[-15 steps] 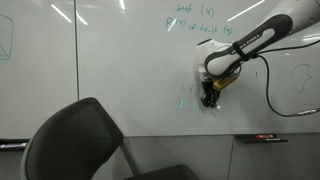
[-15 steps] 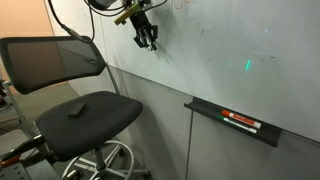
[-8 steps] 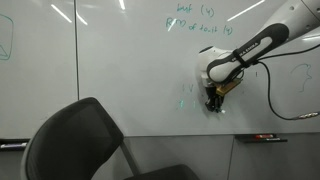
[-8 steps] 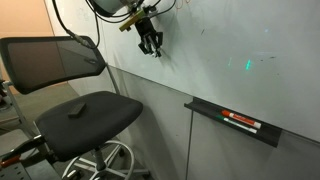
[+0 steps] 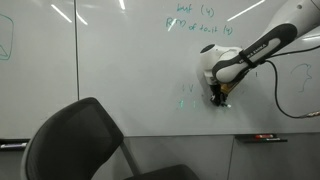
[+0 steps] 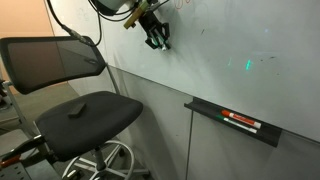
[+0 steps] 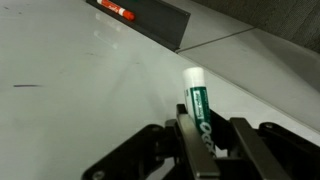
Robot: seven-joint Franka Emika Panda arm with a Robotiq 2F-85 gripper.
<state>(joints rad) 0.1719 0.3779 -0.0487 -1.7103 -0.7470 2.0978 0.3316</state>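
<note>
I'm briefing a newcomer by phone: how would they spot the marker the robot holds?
On the big white wall whiteboard, below the green handwriting, find the robot's black hand. Between its fingers sits a white cylindrical marker with a green label. Unlike the red and green markers lying in the black wall tray, it is gripped.

We're looking at an office meeting room: a wide white wall whiteboard (image 5: 120, 70) is carrying green handwriting (image 5: 197, 28), a black mesh-backed swivel chair (image 6: 85, 112) is sitting before it, and a black marker tray (image 6: 202, 109) is hanging below.
</note>
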